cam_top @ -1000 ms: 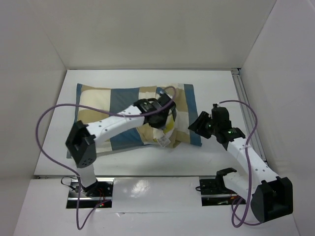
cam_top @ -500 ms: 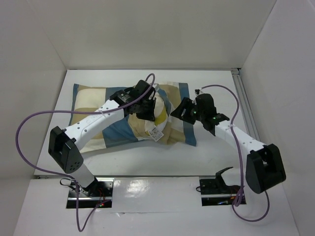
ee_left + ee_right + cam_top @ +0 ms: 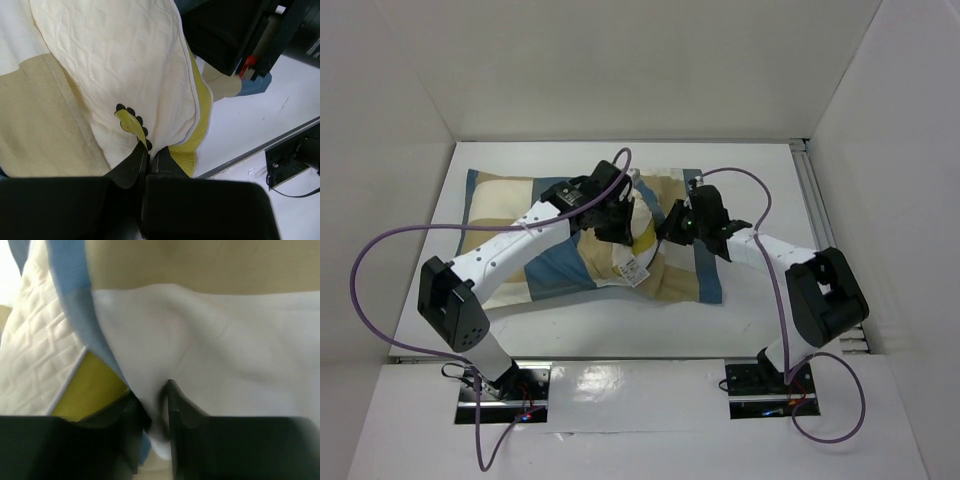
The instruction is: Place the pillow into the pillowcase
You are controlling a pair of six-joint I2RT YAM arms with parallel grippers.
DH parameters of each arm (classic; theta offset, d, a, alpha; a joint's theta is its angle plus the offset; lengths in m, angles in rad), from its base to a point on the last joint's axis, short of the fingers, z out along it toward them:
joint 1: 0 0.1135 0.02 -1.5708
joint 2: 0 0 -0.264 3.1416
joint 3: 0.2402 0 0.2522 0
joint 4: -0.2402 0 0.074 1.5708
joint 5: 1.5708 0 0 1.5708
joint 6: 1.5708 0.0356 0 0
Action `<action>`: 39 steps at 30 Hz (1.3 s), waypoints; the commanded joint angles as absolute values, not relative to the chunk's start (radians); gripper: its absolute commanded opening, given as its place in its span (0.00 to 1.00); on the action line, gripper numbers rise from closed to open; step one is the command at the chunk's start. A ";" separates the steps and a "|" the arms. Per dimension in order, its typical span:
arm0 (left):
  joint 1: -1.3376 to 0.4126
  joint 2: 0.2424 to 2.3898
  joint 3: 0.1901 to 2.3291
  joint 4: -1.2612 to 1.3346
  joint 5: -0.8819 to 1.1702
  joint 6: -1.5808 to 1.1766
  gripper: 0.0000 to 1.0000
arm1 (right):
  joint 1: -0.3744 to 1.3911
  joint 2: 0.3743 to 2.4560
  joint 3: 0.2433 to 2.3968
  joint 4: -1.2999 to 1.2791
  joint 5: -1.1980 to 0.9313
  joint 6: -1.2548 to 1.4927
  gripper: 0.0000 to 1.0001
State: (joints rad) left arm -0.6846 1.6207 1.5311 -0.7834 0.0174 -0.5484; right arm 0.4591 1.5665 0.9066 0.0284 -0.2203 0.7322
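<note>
The checked pillowcase (image 3: 510,210) lies spread across the table in blue, tan and cream. The cream pillow (image 3: 642,238) bulges out of its right part, and the white tag (image 3: 635,270) hangs toward the front. My left gripper (image 3: 616,218) is shut on the pillow's (image 3: 125,65) edge, right beside the small yellow emblem (image 3: 132,122). My right gripper (image 3: 672,226) is shut on a fold of the pillowcase's (image 3: 200,340) white and blue edge. Just left of that fold I see the quilted pillow (image 3: 35,365) and its yellow side band (image 3: 87,385).
White walls close in the table (image 3: 770,170) at the back and both sides. A metal rail (image 3: 817,205) runs along its right edge. Purple cables loop above both arms. The right gripper sits close to the left gripper.
The right gripper swung left to the pillow and closed on the pillowcase edge. The left gripper carried the pillow up and left, then held still.
</note>
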 commanded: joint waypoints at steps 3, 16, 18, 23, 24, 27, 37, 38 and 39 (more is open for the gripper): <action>-0.660 1.612 1.525 -0.667 0.040 -0.558 0.00 | 0.508 1.528 0.911 0.069 -0.148 0.744 0.00; -0.499 1.706 1.419 -0.448 -0.058 -0.848 0.00 | 0.610 1.313 1.002 -0.267 -0.313 0.503 0.00; -0.508 1.739 1.449 -0.448 -0.106 -0.874 0.00 | 0.640 1.313 1.026 -0.276 -0.354 0.474 0.00; -0.554 1.850 1.529 -0.509 -0.204 -0.893 0.00 | 0.706 1.309 1.107 -0.313 -0.425 0.442 0.00; -0.567 1.876 1.529 -0.518 -0.227 -0.893 0.00 | 0.706 1.290 1.130 -0.313 -0.464 0.442 0.00; -0.577 1.897 1.516 -0.505 -0.236 -0.916 0.00 | 0.687 1.276 1.173 -0.313 -0.514 0.442 0.00; -0.624 1.861 1.606 -0.583 -0.171 -0.829 0.03 | 0.595 1.275 1.045 -0.301 -0.507 0.468 0.00; -0.624 1.861 1.606 -0.583 -0.141 -0.807 0.09 | 0.595 1.284 1.028 -0.301 -0.506 0.459 0.00; -0.624 1.815 1.606 -0.606 -0.080 -0.783 0.17 | 0.595 1.284 1.013 -0.292 -0.488 0.459 0.00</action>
